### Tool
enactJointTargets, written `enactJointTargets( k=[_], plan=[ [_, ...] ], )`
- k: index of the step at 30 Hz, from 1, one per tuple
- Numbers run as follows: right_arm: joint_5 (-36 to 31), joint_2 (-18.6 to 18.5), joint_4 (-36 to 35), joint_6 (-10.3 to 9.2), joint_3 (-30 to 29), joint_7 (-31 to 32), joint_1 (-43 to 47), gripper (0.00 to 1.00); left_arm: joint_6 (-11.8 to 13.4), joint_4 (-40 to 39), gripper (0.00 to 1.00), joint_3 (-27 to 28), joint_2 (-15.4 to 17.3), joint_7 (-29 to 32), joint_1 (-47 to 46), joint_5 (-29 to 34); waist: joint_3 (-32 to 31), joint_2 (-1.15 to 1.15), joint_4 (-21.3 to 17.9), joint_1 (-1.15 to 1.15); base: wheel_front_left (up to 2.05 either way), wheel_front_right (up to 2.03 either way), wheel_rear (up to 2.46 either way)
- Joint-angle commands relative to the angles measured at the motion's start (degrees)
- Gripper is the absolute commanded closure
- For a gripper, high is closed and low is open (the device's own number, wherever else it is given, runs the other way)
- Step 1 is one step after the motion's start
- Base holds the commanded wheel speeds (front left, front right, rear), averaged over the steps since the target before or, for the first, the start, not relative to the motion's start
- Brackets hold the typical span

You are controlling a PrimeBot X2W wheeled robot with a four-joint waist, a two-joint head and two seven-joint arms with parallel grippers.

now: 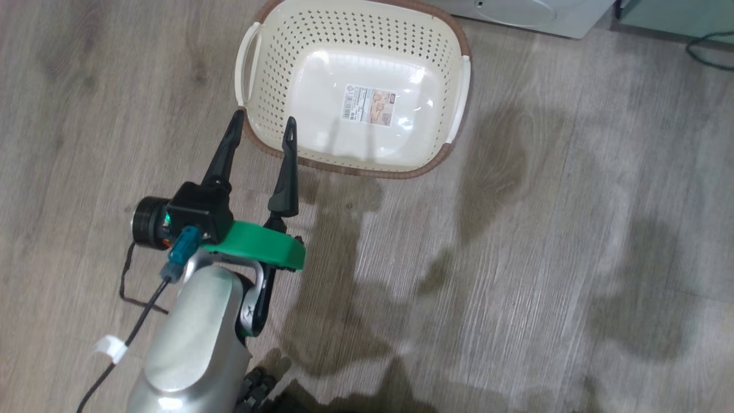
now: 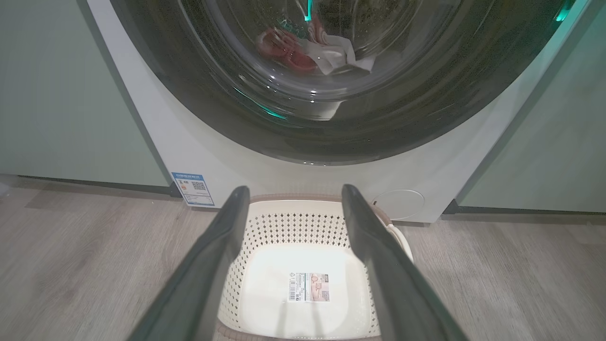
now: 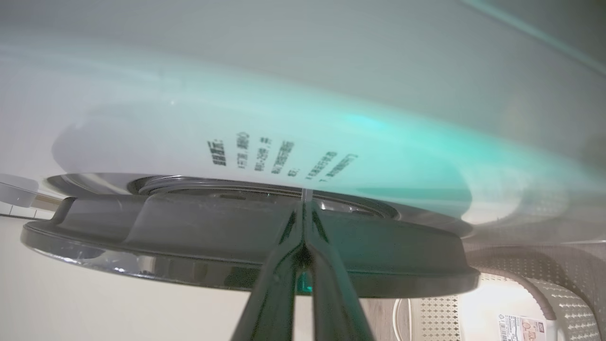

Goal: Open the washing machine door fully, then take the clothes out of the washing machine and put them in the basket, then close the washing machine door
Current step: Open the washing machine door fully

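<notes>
- Two pincers, two different states: the left pincer (image 1: 264, 121) is spread as wide as it goes with nothing between its fingers, hanging over the near left corner of the basket (image 1: 401, 171)
- basket sits on the wood floor (image 1: 516, 258) just in front of the washing machine (image 2: 213, 151), the label on its base in plain sight
- from the left wrist view, the washing machine door (image 2: 189, 94) sits over the drum opening; can't tell if it's latched or just resting there
- the clothes (image 2: 289, 52) are inside the drum behind the glass, a red bundle with a white piece right beside it
- right pincer (image 3: 303, 210) is pinched fully shut, fingers pressed together, tips right up at the edge of the door's dark ring; honestly can't tell if they touch it
- also in the left wrist view: blue sticker (image 2: 193, 188) low on the machine's front at one side, small round hatch (image 2: 401, 203) low at the other, pale green cabinets (image 2: 57, 94) on both sides of the machine
</notes>
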Motion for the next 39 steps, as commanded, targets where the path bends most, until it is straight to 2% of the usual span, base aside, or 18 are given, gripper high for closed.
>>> enactJointTargets(
  k=[1,13,20,31,39],
  plan=[
    [-0.3,0.7,-1.8,0.0,0.5,0.6,-2.0,1.0,0.6,-1.6,0.0,1.2,0.9,-0.4,-0.8,-0.6,0.3,0.0,0.3,-0.01,0.0,0.0,0.0],
    [-0.2,1.1,-3.2,0.0,1.6,3.6,-4.5,1.0,1.2,-2.4,0.0,0.0,0.9,-0.4,-0.8,-1.6,0.9,0.0,1.6,-0.01,0.0,0.0,0.0],
    [1.1,1.2,-6.0,0.0,2.4,8.3,-1.6,1.0,1.3,-2.0,0.0,0.2,0.9,-0.4,-0.4,-1.7,-0.8,0.0,1.7,-0.01,0.0,0.0,0.0],
    [2.9,3.8,-9.8,0.0,4.8,15.2,9.4,1.0,-1.2,0.1,0.0,4.4,0.9,-0.4,3.7,1.9,-10.0,0.0,1.5,-0.01,0.0,0.0,0.0],
    [4.3,8.0,-11.3,0.0,5.6,18.6,18.3,1.0,-3.6,1.3,0.0,6.9,0.9,-0.4,8.1,4.3,-17.8,0.0,2.5,-0.01,0.0,0.0,0.0]
  ],
)
